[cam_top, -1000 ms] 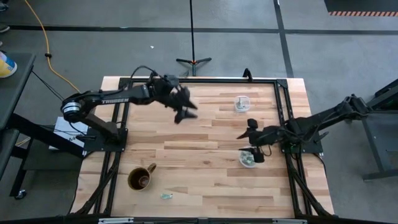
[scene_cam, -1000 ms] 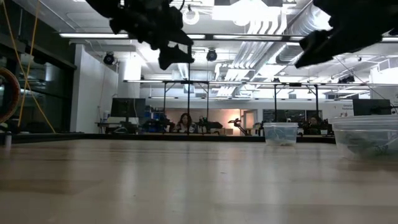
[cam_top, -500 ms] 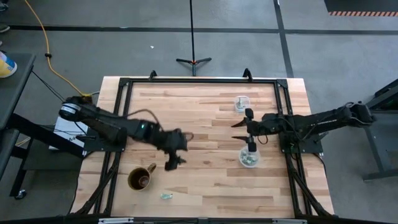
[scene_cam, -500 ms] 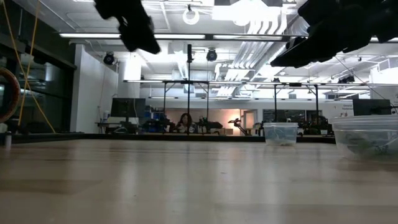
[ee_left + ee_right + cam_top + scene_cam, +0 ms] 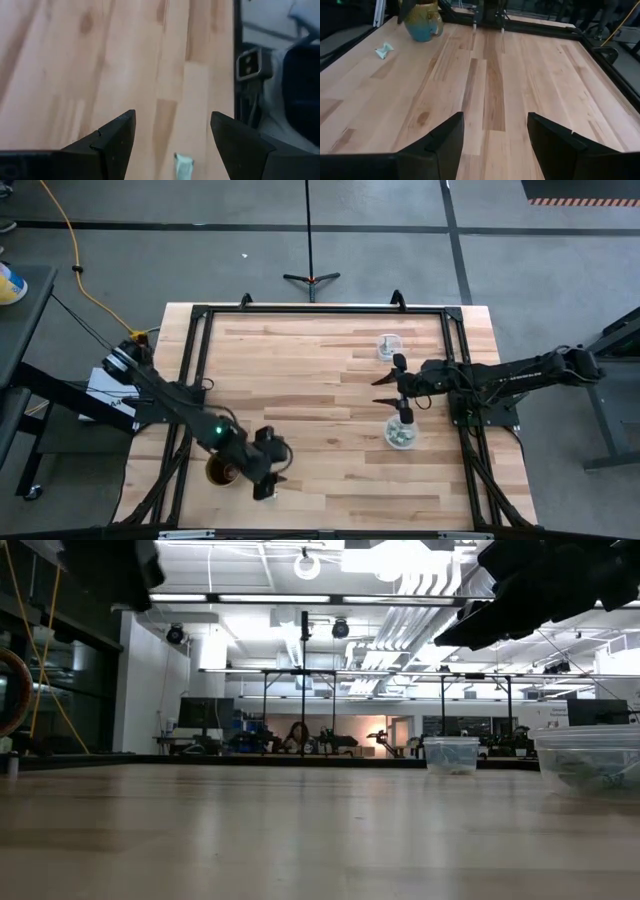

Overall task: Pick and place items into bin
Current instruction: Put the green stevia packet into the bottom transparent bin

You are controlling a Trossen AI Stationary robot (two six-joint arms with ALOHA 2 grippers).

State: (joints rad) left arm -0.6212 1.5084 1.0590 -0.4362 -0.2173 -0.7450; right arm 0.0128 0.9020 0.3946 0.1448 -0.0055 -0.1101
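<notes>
One tiny pale green-silver item [image 5: 183,167] lies flat on the wood near the table's near edge, also seen in the right wrist view as the item [image 5: 384,50]. My left gripper [image 5: 172,117] is open and hovers over it, next to the brown mug [image 5: 222,470]. In the high view the left gripper [image 5: 268,483] hides the item. My right gripper [image 5: 495,120] is open and empty. In the high view the right gripper [image 5: 398,395] hangs between two clear bins, the far bin [image 5: 389,345] and the near bin [image 5: 400,435], which hold pale bits.
The mug [image 5: 422,17] stands upright just left of the item. Black frame rails [image 5: 195,360] run along the table's edges. The low view shows both bins [image 5: 451,753] [image 5: 590,758] standing on the wood at the right. Bare wood lies across the table's middle.
My left arm has swung from the far middle of the table toward the near edge and come down beside the mug, over the item. My right gripper first moved from above the near bin toward the far edge, then kept still.
</notes>
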